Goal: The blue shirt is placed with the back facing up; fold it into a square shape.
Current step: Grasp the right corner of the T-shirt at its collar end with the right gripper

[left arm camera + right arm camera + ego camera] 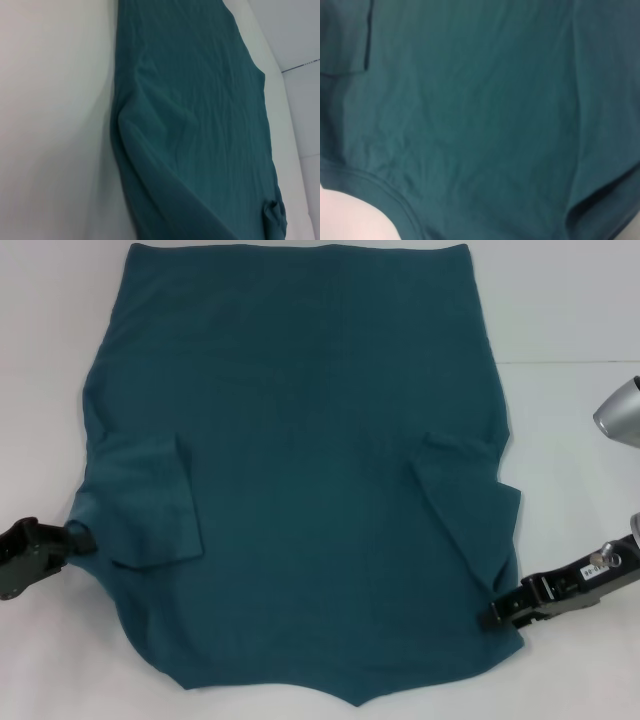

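The blue shirt (300,460) lies flat on the white table, plain side up, with its neckline at the near edge. Both sleeves are folded inward, one (150,505) on the left and one (465,505) on the right. My left gripper (82,540) is at the shirt's left edge, shut on cloth that draws to a point there. At the right edge, nearer the front, my right gripper (492,617) is half open at the cloth. The left wrist view shows the shirt (200,125) with a raised fold. Teal cloth of the shirt (470,125) fills the right wrist view.
The white table (40,390) shows on both sides of the shirt, with a seam line (570,362) at the right. A silver part of my right arm (620,410) hangs over the table's right side.
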`<action>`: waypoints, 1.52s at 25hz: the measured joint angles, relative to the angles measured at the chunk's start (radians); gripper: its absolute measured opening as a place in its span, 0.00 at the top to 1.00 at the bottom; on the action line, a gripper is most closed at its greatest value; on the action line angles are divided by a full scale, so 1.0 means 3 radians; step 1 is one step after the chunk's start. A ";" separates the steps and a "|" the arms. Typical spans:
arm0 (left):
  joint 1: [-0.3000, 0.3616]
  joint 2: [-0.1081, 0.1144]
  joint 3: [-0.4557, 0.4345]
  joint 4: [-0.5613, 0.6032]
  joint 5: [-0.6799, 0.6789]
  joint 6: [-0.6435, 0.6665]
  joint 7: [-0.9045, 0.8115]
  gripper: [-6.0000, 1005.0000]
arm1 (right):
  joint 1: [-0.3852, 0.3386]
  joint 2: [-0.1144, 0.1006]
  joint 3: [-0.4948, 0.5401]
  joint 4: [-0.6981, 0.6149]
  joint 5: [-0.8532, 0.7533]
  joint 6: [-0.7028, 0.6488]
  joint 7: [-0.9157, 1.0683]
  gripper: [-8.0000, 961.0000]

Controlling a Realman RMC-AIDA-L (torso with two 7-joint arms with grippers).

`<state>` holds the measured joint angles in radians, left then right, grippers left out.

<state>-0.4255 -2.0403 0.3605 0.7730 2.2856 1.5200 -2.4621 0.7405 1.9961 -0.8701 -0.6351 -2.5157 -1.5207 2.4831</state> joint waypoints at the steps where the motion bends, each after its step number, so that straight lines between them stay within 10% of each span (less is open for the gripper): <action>1: 0.0005 -0.0002 0.0000 0.0000 0.0000 0.0000 0.0000 0.95 | 0.0001 0.0002 0.0002 -0.0001 0.0021 -0.0001 -0.0001 0.53; 17: 0.0007 -0.0005 0.0000 0.0000 -0.0003 0.0013 0.0005 0.95 | 0.0007 0.0017 0.0002 0.0000 0.0056 -0.0025 0.0001 0.58; 38: 0.0012 -0.0004 -0.0005 0.0000 -0.0016 0.0090 0.0095 0.95 | -0.0109 -0.0019 0.0310 0.0002 0.0380 -0.0050 -0.0275 0.97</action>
<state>-0.4218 -2.0415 0.3589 0.7731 2.2808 1.5471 -2.4335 0.7076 1.9904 -0.7771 -0.6347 -2.4016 -1.5356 2.4007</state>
